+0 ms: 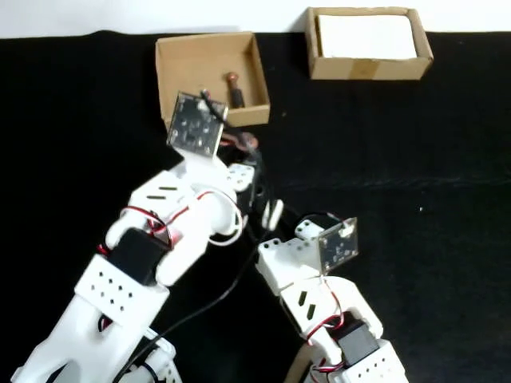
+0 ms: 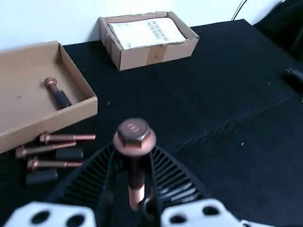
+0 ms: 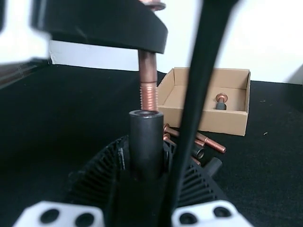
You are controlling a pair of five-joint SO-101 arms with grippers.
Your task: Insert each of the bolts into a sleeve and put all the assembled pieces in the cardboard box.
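My left gripper [image 2: 135, 163] is shut on a copper bolt [image 2: 135, 137], head up; in the high view this gripper [image 1: 246, 153] sits just in front of the cardboard box [image 1: 172, 60]. My right gripper [image 3: 147, 158] is shut on an upright black sleeve [image 3: 147, 135]. The bolt [image 3: 147, 90] hangs straight above the sleeve, its threaded tip at the sleeve's mouth. One assembled bolt and sleeve [image 1: 234, 88] lies inside the box. Several loose bolts [image 2: 52, 151] and sleeves [image 2: 42, 176] lie on the black table in front of the box.
A second cardboard box [image 1: 367, 64] holding a white booklet stands at the back right. A black cable [image 3: 199, 94] crosses close in front of the right wrist camera. The black table to the right [image 1: 431, 207] is open.
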